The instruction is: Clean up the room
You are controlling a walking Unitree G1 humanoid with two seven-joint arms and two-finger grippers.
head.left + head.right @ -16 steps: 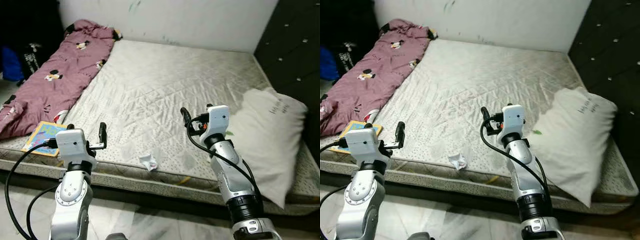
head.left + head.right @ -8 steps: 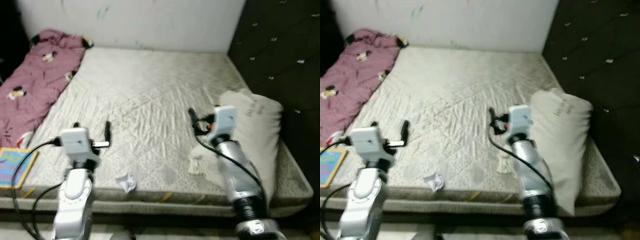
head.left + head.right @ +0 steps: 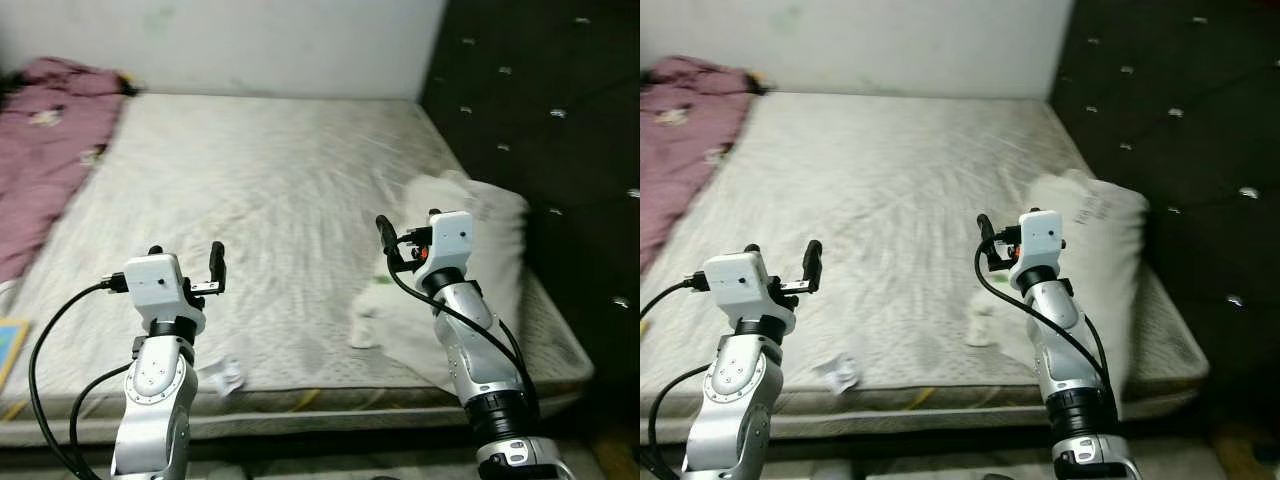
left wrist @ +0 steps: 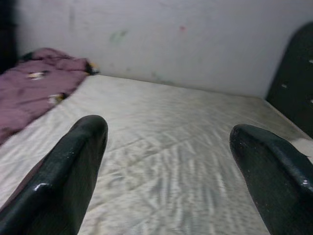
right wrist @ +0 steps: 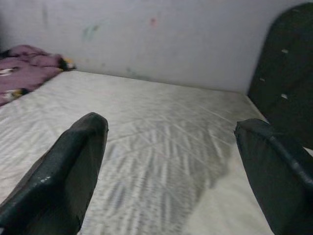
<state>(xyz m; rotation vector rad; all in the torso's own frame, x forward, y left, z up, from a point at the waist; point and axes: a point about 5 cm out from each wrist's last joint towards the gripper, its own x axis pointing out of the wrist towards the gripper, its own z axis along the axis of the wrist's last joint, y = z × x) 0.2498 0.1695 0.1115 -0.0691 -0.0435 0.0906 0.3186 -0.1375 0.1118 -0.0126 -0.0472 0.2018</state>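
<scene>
A bare grey-white mattress (image 3: 260, 180) lies in front of me. A crumpled white paper (image 3: 228, 375) sits near its front edge, just right of my left arm. A white pillow (image 3: 480, 260) lies at the mattress's right end. A purple patterned blanket (image 3: 45, 150) is bunched along the far left. My left gripper (image 3: 185, 262) is held up over the front edge, open and holding nothing. My right gripper (image 3: 405, 235) hovers in front of the pillow, open, with nothing between its fingers.
A dark tufted headboard (image 3: 540, 120) rises at the right. A white wall (image 3: 250, 45) runs behind the bed. The corner of a blue and yellow book (image 3: 6, 348) shows at the left edge. The floor runs along the mattress front.
The camera has swung to the right, so blanket and book slid left and more of the headboard came into view. Both arms keep the same raised pose with fingers apart.
</scene>
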